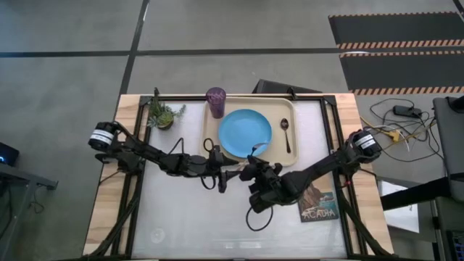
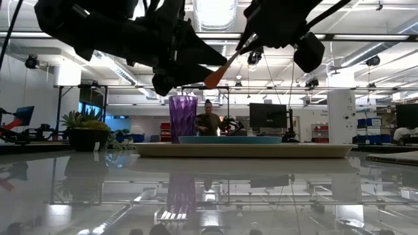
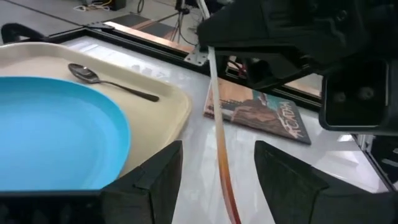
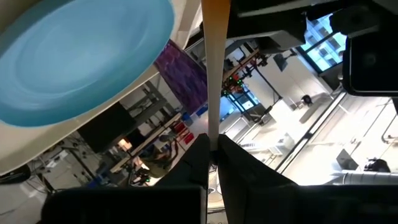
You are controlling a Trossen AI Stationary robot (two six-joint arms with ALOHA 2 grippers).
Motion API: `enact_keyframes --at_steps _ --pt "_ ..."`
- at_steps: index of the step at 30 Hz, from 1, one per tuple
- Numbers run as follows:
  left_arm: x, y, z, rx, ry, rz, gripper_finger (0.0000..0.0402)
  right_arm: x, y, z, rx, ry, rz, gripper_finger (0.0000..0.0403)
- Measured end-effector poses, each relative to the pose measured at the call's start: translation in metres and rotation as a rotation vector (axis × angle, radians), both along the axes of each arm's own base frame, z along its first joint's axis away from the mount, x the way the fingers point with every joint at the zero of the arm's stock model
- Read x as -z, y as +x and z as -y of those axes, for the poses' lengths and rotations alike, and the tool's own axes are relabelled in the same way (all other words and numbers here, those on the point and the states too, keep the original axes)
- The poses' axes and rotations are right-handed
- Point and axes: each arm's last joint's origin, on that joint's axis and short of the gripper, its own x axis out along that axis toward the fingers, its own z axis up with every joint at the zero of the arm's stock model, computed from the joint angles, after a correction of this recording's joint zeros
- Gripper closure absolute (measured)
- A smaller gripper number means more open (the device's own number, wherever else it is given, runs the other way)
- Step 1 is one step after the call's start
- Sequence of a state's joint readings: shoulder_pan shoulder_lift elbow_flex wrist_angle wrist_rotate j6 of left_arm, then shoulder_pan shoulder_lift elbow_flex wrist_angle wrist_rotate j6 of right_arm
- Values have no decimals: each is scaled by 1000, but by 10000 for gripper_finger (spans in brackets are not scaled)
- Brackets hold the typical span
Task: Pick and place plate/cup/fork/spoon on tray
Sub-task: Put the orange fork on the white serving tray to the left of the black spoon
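While one plate (image 1: 245, 133), one cup (image 1: 215, 101) and one spoon (image 1: 286, 133) sit on tray (image 1: 290, 156), right gripper (image 1: 255, 172) pinches the one fork (image 4: 213, 68); left gripper (image 1: 220, 174) gapes, empty.

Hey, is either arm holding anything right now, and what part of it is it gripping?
Yes. The right gripper holds the fork by its pale neck, jaws shut on it, lifted above the table. The left gripper is open and holds nothing.

This is a robotics lab or an industrial workshop hall — the low view shows a high ceiling with pipes and long lights (image 2: 215, 13), monitors (image 2: 268, 115) on benches, and a person (image 2: 208, 121) at a workstation. From above, the concrete floor has hazard-striped mats (image 1: 395, 43) and loose cables (image 1: 406, 123) beside the table (image 1: 217, 217)
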State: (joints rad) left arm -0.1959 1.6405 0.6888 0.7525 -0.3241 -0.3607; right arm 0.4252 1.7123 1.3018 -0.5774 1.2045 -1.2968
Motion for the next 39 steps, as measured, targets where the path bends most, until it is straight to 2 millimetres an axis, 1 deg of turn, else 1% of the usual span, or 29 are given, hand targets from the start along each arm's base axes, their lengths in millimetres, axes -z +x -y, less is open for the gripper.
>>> enact_keyframes --at_steps 4,7,10,15,17,21,24,30,35,39 --pt "1 0 -1 18 1 -8 228 -1 2 1 -4 -5 0 394" --pt "2 0 -1 30 -1 -20 250 -2 4 1 -13 -18 -12 394" --pt "4 -1 -1 31 0 -32 287 -2 5 3 -15 -31 -29 394" --pt "5 -1 -1 30 2 -45 375 -2 6 5 -10 -28 -24 394" --pt "6 -2 -2 27 0 -46 393 -2 6 5 -11 -29 -25 394" --pt "6 -2 -2 26 0 -47 398 -2 6 4 -12 -28 -21 392" --pt "6 -2 -2 27 6 -48 399 -2 6 4 -12 -21 -12 383" --pt "3 -1 0 49 24 -32 401 -5 11 3 -13 11 47 344" --pt "3 -1 -1 37 25 -28 401 -6 13 1 -25 39 72 305" --pt "4 -2 -2 12 29 -30 401 -8 14 0 -27 51 100 286"
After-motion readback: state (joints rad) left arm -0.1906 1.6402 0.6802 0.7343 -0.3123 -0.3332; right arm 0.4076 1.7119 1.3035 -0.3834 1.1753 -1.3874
